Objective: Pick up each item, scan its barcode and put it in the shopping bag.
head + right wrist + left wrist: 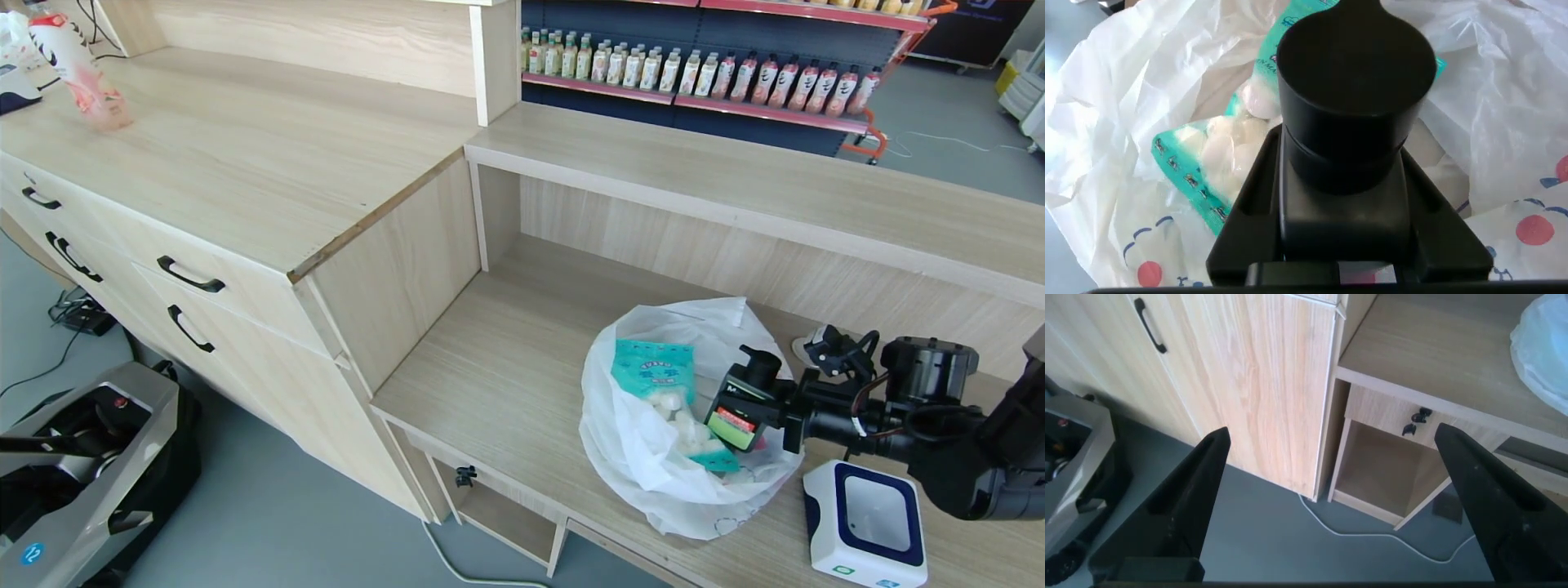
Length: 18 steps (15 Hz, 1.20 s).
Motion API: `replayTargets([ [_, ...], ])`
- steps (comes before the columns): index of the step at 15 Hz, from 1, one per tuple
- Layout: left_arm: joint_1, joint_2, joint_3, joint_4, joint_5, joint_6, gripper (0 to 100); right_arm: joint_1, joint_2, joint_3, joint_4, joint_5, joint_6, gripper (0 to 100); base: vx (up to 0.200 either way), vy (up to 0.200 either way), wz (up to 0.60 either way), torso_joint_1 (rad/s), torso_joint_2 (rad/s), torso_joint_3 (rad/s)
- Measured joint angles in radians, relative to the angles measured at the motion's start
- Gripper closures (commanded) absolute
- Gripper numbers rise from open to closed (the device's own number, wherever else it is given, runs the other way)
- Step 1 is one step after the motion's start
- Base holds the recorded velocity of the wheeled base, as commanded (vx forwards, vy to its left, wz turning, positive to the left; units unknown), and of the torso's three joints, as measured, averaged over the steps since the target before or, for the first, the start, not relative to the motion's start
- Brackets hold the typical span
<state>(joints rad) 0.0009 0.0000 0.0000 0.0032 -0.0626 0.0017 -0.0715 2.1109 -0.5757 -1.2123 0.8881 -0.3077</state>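
Light wood runs across the head view: a tall drawer unit [188, 278] on the left, and a lower desk [506, 359] set into a recess on the right. Behind it stands a shop shelf with a row of drink bottles [694, 73].

A white shopping bag [653, 474] lies open near the desk's front edge, towards its right end. Inside it lies a teal packet [653, 367] of white pieces, partly covered by folds of the bag. The right gripper [780, 412] is clamped on a black bottle [739, 404] with a round cap and a green and red label, held tilted over the bag's mouth. Its fingers are largely hidden behind the bottle. In the right wrist view the black bottle [1351, 122] hides much of the packet [1208, 163] and the bag [1127, 106].

A white scanner [865, 523] with a dark-framed window sits at the desk's front right corner, just beside the bag.

On the drawer unit's far left corner stands a pink and white bottle [77, 65], blurred and cut off at the top.

The left gripper [1331, 433] hangs over the grey floor beside the drawer unit, its fingers [1184, 506] spread wide with nothing between them.
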Motion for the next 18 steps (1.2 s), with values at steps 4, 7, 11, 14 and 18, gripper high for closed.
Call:
replayTargets([
  [4,0.0,0.0,0.0,0.0,0.0,0.0,0,0.023,0.008,0.002,-0.015,0.0,0.0,0,0.0,0.0,0.0,0.0,0.0,0.0],
  [7,0.0,0.0,0.0,0.0,0.0,0.0,0,0.04,0.009,-0.001,-0.004,-0.001,0.0,0,0.0,0.0,0.0,0.0,0.0,0.0],
  [11,0.0,0.0,0.0,0.0,0.0,0.0,0,0.046,-0.046,-0.049,0.077,-0.002,0.0,0,0.0,0.0,0.0,0.0,0.0,0.0],
  [14,0.0,0.0,0.0,0.0,0.0,0.0,0,0.025,-0.185,-0.143,0.303,-0.074,-0.018,0,0.0,0.0,0.0,0.0,0.0,0.0],
  [18,0.0,0.0,0.0,0.0,0.0,0.0,0,-0.083,-0.459,-0.229,0.644,-0.149,-0.211,0,0.0,0.0,-0.3,0.001,0.0,0.002],
])
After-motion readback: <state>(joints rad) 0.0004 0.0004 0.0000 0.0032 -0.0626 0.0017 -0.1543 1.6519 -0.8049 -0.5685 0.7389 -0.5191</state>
